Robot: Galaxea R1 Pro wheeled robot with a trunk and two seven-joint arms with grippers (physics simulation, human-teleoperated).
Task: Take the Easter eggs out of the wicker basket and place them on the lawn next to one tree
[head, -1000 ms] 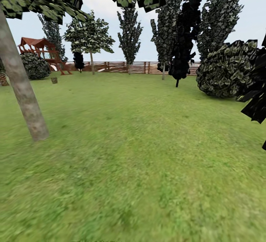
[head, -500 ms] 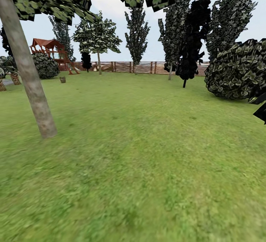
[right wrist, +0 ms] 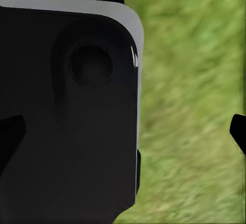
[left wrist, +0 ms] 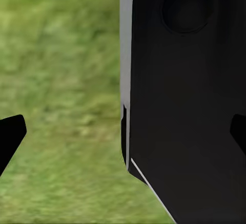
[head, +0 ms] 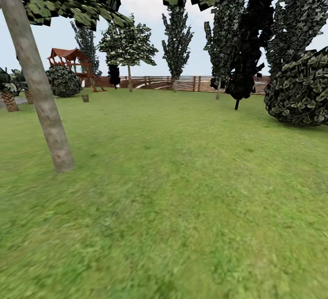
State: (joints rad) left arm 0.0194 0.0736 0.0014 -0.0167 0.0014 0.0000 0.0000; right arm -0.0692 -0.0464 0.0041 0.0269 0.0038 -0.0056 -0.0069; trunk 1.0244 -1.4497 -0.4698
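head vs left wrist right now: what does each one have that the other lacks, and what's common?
Head: a pale leaning tree trunk up close, a wooden playset, the slat fence, a round bush, sky. Left wrist: two dark fingertips spread wide apart with nothing between them, beside a large black robot panel. Both: green lawn.

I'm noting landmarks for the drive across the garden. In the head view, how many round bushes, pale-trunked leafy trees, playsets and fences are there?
round bushes: 2
pale-trunked leafy trees: 2
wooden playset: 1
slat fence: 1
Total: 6
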